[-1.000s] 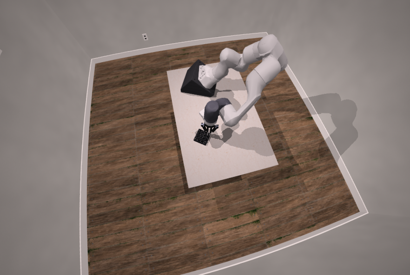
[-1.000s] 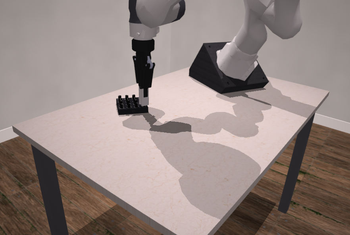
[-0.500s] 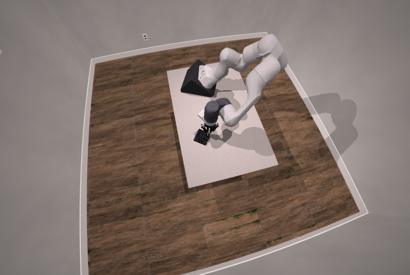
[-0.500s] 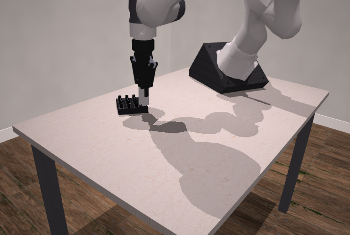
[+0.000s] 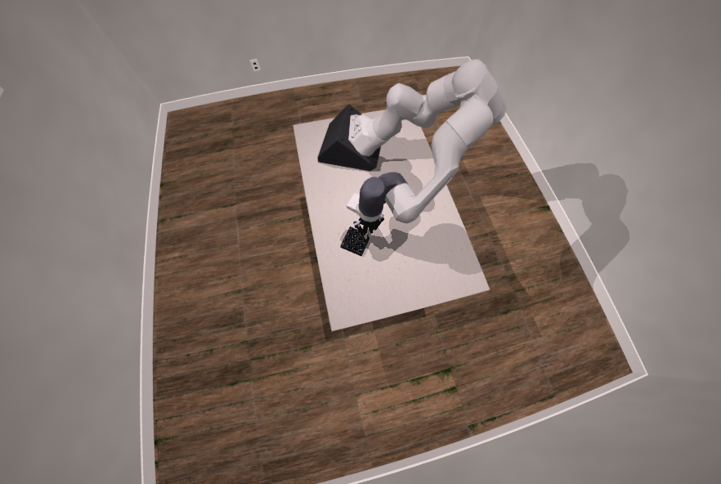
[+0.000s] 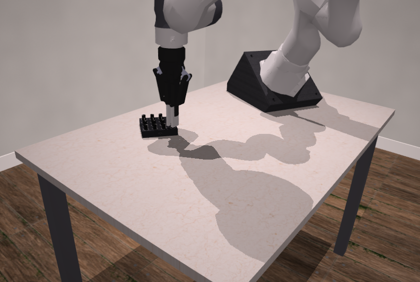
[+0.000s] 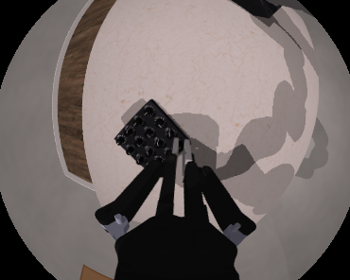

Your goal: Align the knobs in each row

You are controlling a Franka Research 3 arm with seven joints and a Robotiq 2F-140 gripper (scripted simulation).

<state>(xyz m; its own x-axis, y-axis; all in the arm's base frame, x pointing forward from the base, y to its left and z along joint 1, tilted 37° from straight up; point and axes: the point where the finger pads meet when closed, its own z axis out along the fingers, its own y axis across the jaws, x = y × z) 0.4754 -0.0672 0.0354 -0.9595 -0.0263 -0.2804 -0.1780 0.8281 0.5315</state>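
The pincer (image 5: pixel 367 232) (image 6: pixel 172 126) (image 7: pixel 180 146) points down over one corner of the knob box (image 5: pixel 344 247) (image 6: pixel 152 133) (image 7: pixel 133 119), at the knob 1 end of row A. Its fingers are almost together, with a narrow gap in the wrist view; I cannot tell whether the corner knob is clamped in it, as the tips hide that spot. The tips are pale, straight and flat-sided, below slim black finger links with grey-lilac joints.

The box sits flat on the bench (image 5: pixel 407 285) (image 6: pixel 117 173) (image 7: pixel 178 57). Its socket side, the rear, faces the exterior camera; from above, that side looks right and slightly down, so the front looks left. The outline is close to square, so no long axis stands out, and its edges run at a slant to the bench's edges. The casing is black, low and slab-like, with short, upright, round black knobs (image 6: pixel 152 116) (image 7: pixel 149 110) in a grid. Their white lines are too small to read.

The bench has a pale pinkish top with fine tan veins, and dark, square-edged legs (image 6: pixel 59 229). Well apart from the box, a black wedge-shaped base (image 5: pixel 338 145) (image 6: pixel 247 76) carries the smooth, rounded white arm (image 5: pixel 468 123) (image 6: pixel 302 39). Beneath is a brown plank floor (image 5: pixel 230 285) (image 6: pixel 383 206) (image 7: pixel 73 104).
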